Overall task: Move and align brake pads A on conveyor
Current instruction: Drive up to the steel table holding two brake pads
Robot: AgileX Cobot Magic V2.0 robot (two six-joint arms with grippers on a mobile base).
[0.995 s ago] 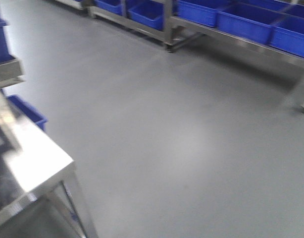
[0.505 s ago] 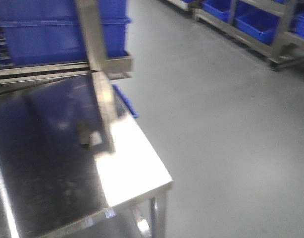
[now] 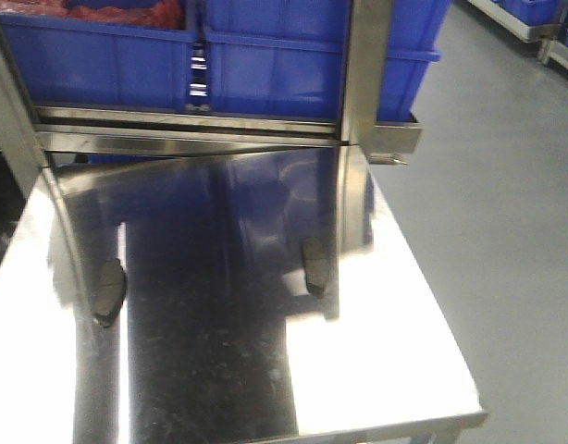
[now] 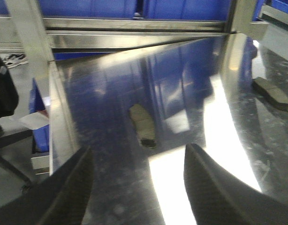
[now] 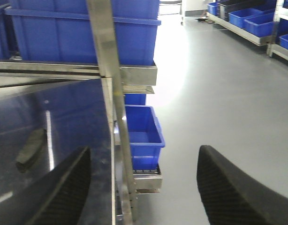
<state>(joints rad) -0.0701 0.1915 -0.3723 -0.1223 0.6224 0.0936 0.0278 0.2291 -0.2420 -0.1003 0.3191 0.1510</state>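
view: we now face the desk (image 3: 395, 370) squarely; before, we saw its corner and much floor (image 3: 524, 231).
pads: two brake pads A (image 3: 109, 289) lie flat on the desk, well apart, one at left, the other (image 3: 314, 265) at right; earlier only one showed.
left jaws: wide, empty, near the left one.
right jaws: wide, empty, at the desk's right edge.

Bright light from above, and the steel table (image 3: 219, 370) is basically a mirror: blown-out white glare down both sides of it, blue crates (image 3: 302, 55) reflected across its middle. Everything's slightly soft, and the left gripper (image 4: 139, 150) looks blurry close up.
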